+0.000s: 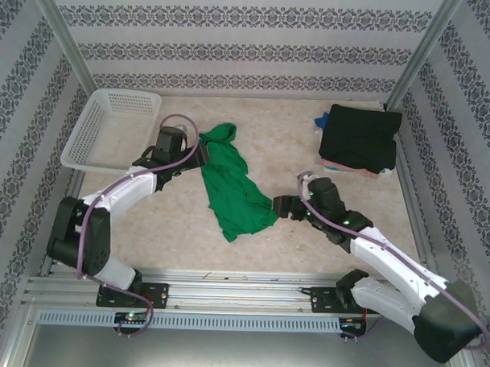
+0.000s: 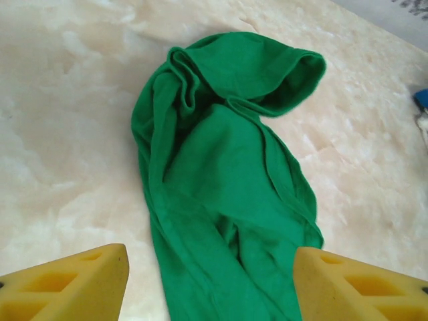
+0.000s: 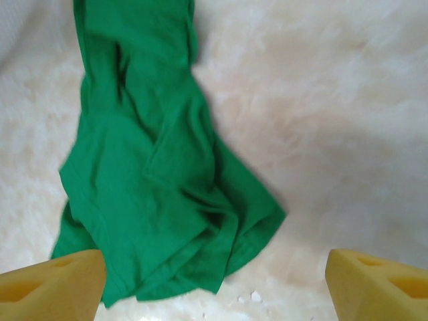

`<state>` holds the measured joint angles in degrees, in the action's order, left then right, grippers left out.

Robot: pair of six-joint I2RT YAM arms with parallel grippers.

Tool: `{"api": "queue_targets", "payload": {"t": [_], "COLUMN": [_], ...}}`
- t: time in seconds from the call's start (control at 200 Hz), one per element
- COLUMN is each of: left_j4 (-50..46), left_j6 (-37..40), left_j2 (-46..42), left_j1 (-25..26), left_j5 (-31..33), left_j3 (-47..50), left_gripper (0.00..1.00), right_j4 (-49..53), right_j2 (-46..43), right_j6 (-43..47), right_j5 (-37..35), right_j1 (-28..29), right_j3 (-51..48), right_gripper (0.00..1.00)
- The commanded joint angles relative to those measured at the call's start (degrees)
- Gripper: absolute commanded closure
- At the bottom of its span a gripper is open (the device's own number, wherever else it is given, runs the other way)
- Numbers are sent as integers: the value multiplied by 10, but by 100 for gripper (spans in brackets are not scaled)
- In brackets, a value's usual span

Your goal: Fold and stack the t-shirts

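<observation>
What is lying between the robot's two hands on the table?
The crumpled green t-shirt lies between the left gripper and the right gripper. The top view shows this. Both grippers are open.

Check green t-shirt (image 1: 231,187): unfolded, bunched into long rumpled strip, lying diagonally mid-table, narrow end far, wider end near. Check black t-shirt (image 1: 361,138): folded flat, far right corner, topping pile. Pink shirt (image 1: 342,166) and blue shirt (image 1: 322,120) edges showing beneath.
</observation>
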<state>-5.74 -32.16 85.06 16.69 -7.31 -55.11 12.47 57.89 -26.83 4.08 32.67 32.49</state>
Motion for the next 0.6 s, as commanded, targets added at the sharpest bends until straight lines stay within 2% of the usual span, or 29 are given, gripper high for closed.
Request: {"api": "queue_targets", "payload": {"t": [0.0, 0.1, 0.155, 0.225, 0.405, 0.595], "left_j4": [-57, -49, -29, 17, 125, 176], "left_j6": [15, -8, -31, -59, -83, -88], "left_j2": [-32, -20, -11, -7, 17, 35], "left_j1": [46, 102, 119, 132, 139, 136], "left_j5": [-17, -26, -41, -48, -91, -113], "left_j3": [34, 79, 112, 158, 213, 214], "left_gripper": [35, 41, 46, 48, 48, 48], "right_j4": [0, 6, 13, 8, 8, 13], "right_j2": [69, 149, 188, 223, 304, 371], "right_j6": [5, 24, 34, 45, 73, 85], "right_j5": [-54, -64, -69, -71, -87, -74], "right_j1": [37, 51, 57, 62, 70, 70], "right_j3": [18, 67, 101, 131, 191, 233], "right_gripper": [16, 24, 25, 33, 37, 43]}}
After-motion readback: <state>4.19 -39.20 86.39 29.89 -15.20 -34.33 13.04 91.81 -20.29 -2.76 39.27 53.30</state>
